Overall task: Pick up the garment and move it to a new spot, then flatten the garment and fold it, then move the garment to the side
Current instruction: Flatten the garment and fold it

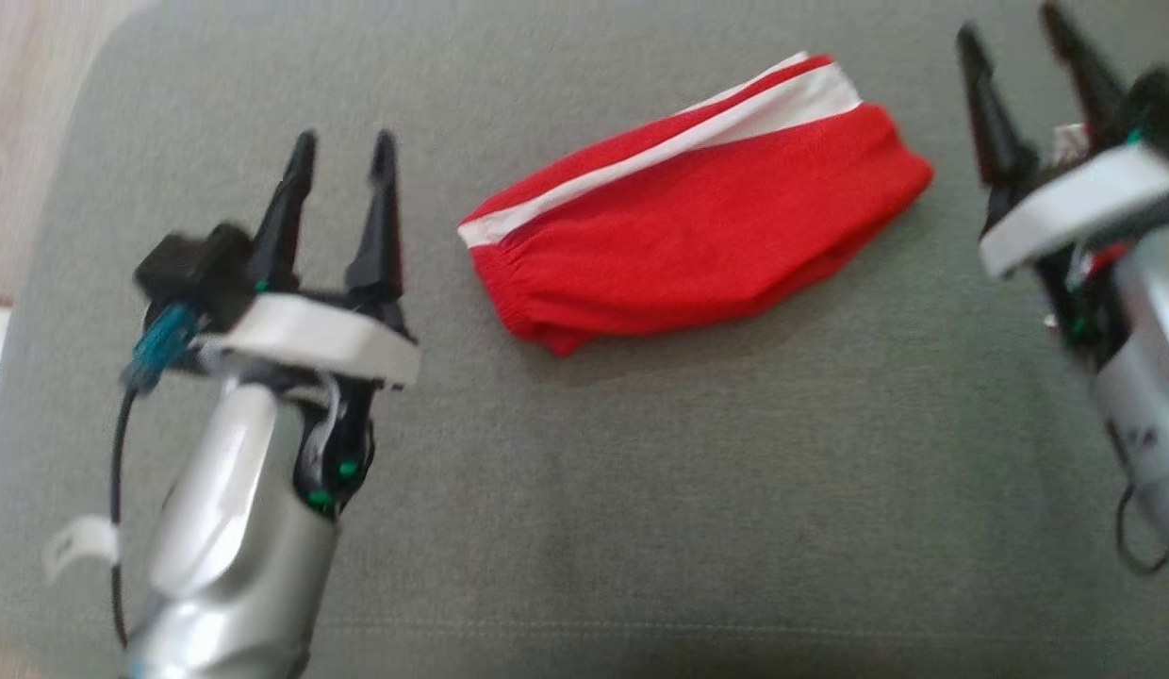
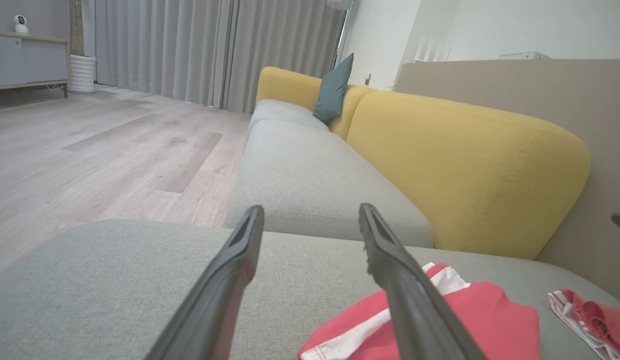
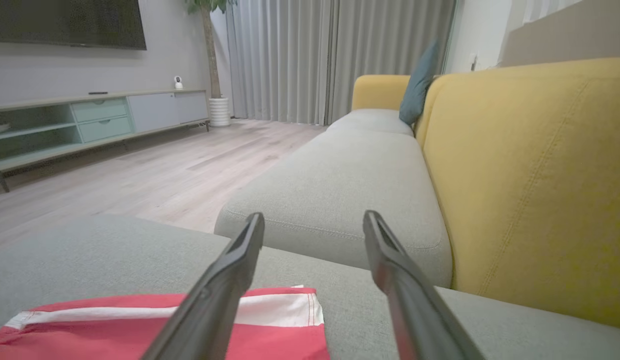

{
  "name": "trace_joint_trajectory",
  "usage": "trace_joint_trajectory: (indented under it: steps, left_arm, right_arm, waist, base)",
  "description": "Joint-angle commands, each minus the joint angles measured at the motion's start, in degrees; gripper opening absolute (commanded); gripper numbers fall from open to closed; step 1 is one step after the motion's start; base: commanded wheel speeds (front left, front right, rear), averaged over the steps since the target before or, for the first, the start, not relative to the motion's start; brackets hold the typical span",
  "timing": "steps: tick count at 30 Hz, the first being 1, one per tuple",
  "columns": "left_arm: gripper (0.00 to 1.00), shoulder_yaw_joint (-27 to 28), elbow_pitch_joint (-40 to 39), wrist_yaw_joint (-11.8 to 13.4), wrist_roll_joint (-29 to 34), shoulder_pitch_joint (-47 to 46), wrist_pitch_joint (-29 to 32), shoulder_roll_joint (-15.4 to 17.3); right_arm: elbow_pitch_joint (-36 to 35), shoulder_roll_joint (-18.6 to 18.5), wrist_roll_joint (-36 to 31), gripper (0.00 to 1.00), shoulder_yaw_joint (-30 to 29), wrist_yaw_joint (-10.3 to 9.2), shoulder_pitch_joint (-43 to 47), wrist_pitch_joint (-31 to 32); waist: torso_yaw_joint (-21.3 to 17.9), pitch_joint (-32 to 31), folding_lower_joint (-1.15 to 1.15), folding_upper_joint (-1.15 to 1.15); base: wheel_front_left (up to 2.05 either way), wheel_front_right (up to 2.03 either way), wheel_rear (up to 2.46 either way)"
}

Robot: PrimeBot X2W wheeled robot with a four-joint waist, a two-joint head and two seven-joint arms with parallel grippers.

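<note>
On the grey cushion, folded red garment, left end effector and right end effector flanking it, both spread, empty

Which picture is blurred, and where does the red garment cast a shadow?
Head view: the left gripper and right gripper look smeared, while the garment is sharper and casts a soft shadow on the grey cushion along its near edge. Left wrist view: even light, the close fingers look soft. Right wrist view: the same even light, no glare, its fingers soft too.
</note>
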Motion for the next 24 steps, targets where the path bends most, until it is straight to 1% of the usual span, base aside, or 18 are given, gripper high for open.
trace_joint_trajectory:
  steps: [1,3,5,6,10,14,18,21,24]
  left_arm:
    - [1.00,3.73,-3.49,0.35,0.96,1.42,-0.51,0.70]
    - [1.00,4.94,-4.47,0.30,1.71,3.63,-0.51,0.37]
    - [1.00,5.99,-5.28,0.22,2.80,5.70,-0.51,0.13]
    - [1.00,5.99,-5.28,0.22,2.80,5.70,-0.51,0.13]
    - [1.00,8.03,-6.75,0.05,4.60,9.89,-0.51,-0.63]
    - [1.00,8.92,-8.26,-0.42,7.52,14.06,-0.51,-1.25]
    - [1.00,10.72,-9.10,-0.69,7.79,17.35,-0.51,-1.99]
    - [1.00,11.12,-9.36,-1.22,8.24,18.39,-0.51,-2.32]
    - [1.00,11.11,-9.42,-1.68,8.86,18.30,-0.51,-2.50]
  right_arm:
    - [-3.11,1.30,-2.25,1.00,-2.44,0.20,3.79,-1.34]
    - [-5.01,2.16,-5.91,1.00,-4.60,0.20,7.12,-1.95]
    - [-7.07,3.83,-9.07,1.00,-7.44,0.20,10.82,-2.30]
    - [-7.07,3.83,-9.07,1.00,-7.44,0.20,10.82,-2.30]
    - [-11.15,8.24,-14.52,1.00,-13.37,0.20,18.36,-2.57]
    - [-14.84,12.44,-18.55,1.00,-17.58,0.20,24.83,-2.64]
    - [-17.74,15.62,-20.94,1.00,-20.49,0.20,28.90,-2.13]
    - [-19.32,16.88,-21.80,1.00,-21.61,0.20,30.54,-0.93]
    - [-20.32,17.89,-21.08,1.00,-22.66,0.20,31.35,0.87]
  waist:
    - [-2.11,-2.62,0.01,0.00]
    - [-2.80,-3.59,0.01,0.00]
    - [-3.58,-4.45,0.01,0.00]
    - [-3.58,-4.45,0.01,0.00]
    - [-5.17,-5.92,0.01,0.00]
    - [-6.39,-7.14,0.01,0.00]
    - [-6.97,-7.80,0.01,0.00]
    - [-6.90,-7.91,0.01,0.00]
    - [-6.36,-7.49,0.01,0.00]
  base:
    - [0.00,0.00,0.00]
    - [0.00,0.00,0.00]
    - [0.00,0.00,0.00]
    - [0.00,0.00,0.00]
    - [0.00,0.00,0.00]
    - [0.00,0.00,0.00]
    - [0.00,0.00,0.00]
    - [0.00,0.00,0.00]
    - [0.00,0.00,0.00]
